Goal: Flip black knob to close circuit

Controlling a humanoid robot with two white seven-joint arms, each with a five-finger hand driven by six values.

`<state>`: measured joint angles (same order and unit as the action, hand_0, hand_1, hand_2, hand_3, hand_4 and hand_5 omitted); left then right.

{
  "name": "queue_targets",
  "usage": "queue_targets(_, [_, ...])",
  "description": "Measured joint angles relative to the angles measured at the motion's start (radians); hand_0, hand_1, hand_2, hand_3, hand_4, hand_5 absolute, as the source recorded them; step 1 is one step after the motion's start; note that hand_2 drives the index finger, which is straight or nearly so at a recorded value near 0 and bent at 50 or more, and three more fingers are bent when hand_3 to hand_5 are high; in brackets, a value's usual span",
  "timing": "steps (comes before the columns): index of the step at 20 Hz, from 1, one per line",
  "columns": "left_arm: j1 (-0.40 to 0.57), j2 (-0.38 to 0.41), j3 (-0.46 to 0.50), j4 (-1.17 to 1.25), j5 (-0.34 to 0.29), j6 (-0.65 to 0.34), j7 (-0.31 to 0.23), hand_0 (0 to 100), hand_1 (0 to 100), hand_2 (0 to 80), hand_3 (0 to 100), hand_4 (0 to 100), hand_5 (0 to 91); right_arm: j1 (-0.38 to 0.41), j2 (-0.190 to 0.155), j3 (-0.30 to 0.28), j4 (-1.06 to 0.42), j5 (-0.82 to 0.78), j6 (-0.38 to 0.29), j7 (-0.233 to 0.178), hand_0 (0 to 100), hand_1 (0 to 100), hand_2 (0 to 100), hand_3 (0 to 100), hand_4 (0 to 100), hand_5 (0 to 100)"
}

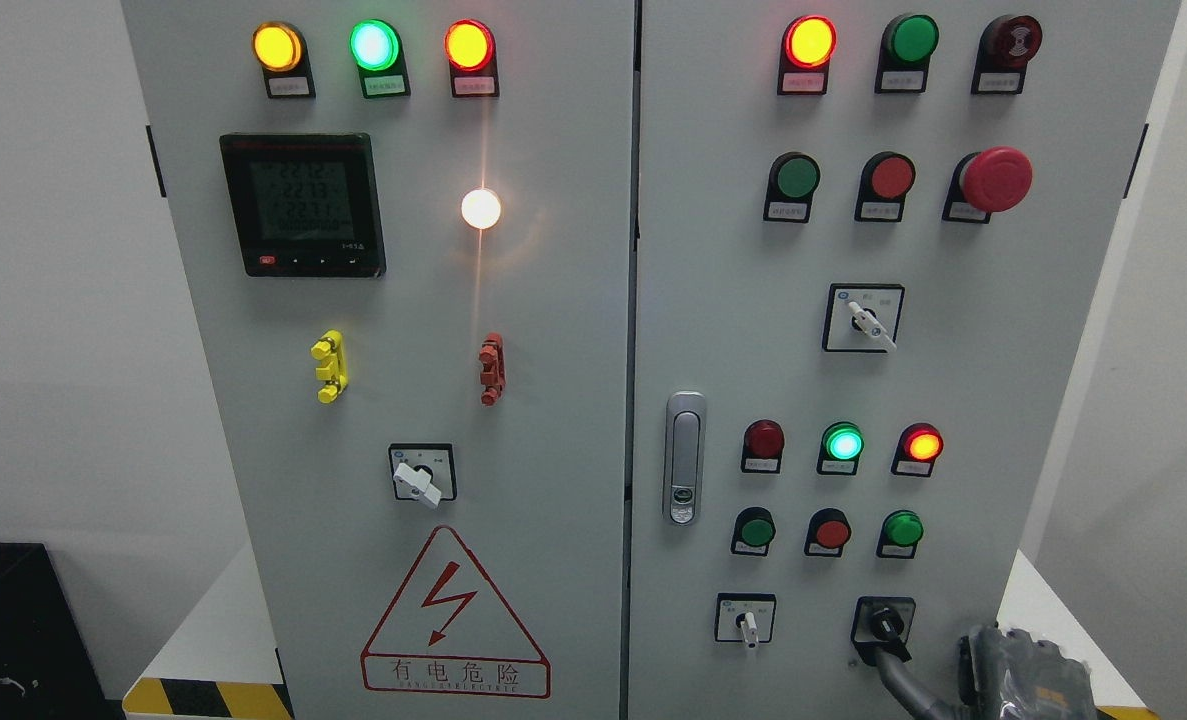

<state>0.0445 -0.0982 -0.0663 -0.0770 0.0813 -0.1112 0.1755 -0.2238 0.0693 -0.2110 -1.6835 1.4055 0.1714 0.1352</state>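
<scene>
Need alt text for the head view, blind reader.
The right hand reaches a finger onto the black knob at the lower right of a grey electrical cabinet covered with indicator lamps, buttons, selector switches and a meter.

Plain white walls [43,300], perhaps a black cabinet [3,620] lower left

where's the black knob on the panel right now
In the head view the black knob sits at the bottom right of the right door, right of the small white-handled switch, with the right hand just beside it.
</scene>
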Motion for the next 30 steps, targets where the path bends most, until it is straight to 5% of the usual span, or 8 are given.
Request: queue_targets(30, [0.0,0.0,0.0,0.0,0.0,0.0,-0.001,12,56,0.0,0,0,0.0,-0.008,0.006,-0.012,-0.023,-0.008,0.004,0.005,0,2,95,100,100,100])
